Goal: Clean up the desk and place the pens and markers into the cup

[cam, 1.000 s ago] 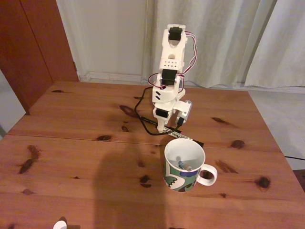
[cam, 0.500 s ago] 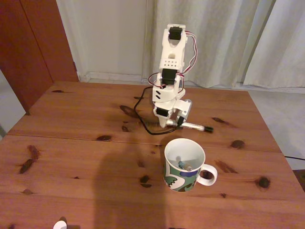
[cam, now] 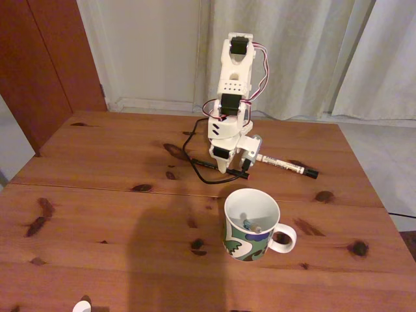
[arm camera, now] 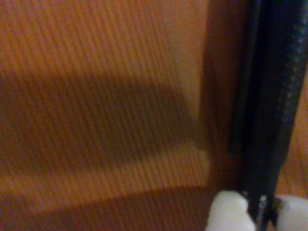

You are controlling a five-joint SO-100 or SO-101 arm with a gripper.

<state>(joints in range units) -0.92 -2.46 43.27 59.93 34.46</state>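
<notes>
A thin black pen [cam: 221, 166] is pinched between the jaws of the gripper [cam: 233, 171], low over the desk [cam: 117, 188], just behind the cup [cam: 251, 224]. In the wrist view the pen's dark barrel [arm camera: 269, 110] is seen running up from between two white fingertips [arm camera: 228, 211], closed on it near its middle. A white marker [cam: 286, 165] with a black cap lies on the desk just right of the gripper in the fixed view, apart from the cup. Inside the cup a few sticks are already held. A black cable [cam: 195, 166] loops on the desk beside the arm's base.

The pen is judged to be gripped near its middle, but it could still swing or slip as it is lifted. One end could catch the cup's rim and tip the cup, or miss the opening. The cable could also be dragged by the pen tip, and the marker could be knocked aside.
</notes>
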